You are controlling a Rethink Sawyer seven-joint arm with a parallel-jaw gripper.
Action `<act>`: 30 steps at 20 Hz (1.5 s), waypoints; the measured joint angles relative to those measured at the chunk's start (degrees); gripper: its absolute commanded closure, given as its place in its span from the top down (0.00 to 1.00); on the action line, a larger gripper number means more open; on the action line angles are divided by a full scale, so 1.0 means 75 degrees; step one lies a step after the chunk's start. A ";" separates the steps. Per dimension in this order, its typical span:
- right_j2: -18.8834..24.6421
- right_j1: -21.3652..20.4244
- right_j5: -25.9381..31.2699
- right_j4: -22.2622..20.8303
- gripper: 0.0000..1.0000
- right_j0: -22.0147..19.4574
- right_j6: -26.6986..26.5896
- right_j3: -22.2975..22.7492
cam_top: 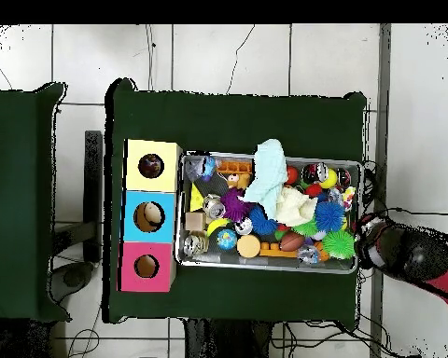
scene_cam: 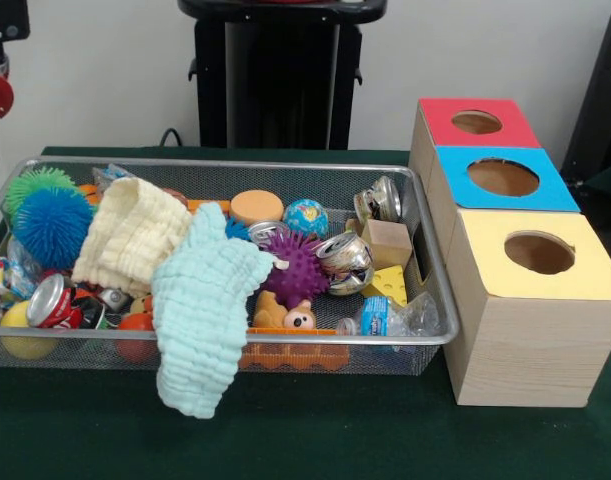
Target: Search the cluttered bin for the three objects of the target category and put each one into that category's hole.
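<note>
The silver wire-mesh bin (scene_cam: pixel 285 166) lies on the green table, full of clutter; it also shows in the overhead view (cam_top: pixel 265 268). Crushed cans lie in it at right (scene_cam: pixel 345 262), back right (scene_cam: pixel 378 200) and front left (scene_cam: pixel 53 300). A mint cloth (scene_cam: pixel 200 320) hangs over the front rim, beside a cream cloth (scene_cam: pixel 130 235). The yellow-topped box's hole (scene_cam: pixel 538 252) is nearest the camera, right of the bin, and shows overhead (cam_top: pixel 151 166). The red and black arm (cam_top: pixel 405 254) sits just off the bin's other end, above the table; the gripper itself is not distinct.
The blue-topped box (scene_cam: pixel 503 178) and red-topped box (scene_cam: pixel 475 122) stand behind the yellow one. The bin also holds a purple spiky ball (scene_cam: pixel 295 270), a blue spiky ball (scene_cam: pixel 50 225), a wooden block (scene_cam: pixel 387 243), a cheese wedge (scene_cam: pixel 387 285) and a crushed bottle (scene_cam: pixel 390 315).
</note>
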 measured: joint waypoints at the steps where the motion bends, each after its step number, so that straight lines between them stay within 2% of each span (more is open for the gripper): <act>1: 0.0000 -0.0007 0.0000 0.0000 0.00 -0.0001 0.0000 0.0003; 9: -0.0062 -0.0223 0.0002 -0.0009 0.00 0.0002 0.0000 0.0001; 13: -0.0062 -0.0126 0.0002 -0.0009 0.00 -0.0001 -0.0002 -0.0239; 17: -0.0033 0.0289 0.0002 -0.0005 0.00 -0.0075 -0.0002 -0.0831; 22: 0.0024 0.1170 0.0002 -0.0002 0.00 -0.0239 -0.0002 -0.1769; 27: 0.0024 0.1859 0.0002 0.0033 0.00 -0.0181 -0.0002 -0.2327; 30: 0.0011 0.2077 0.0002 0.0067 0.00 -0.0090 -0.0002 -0.2464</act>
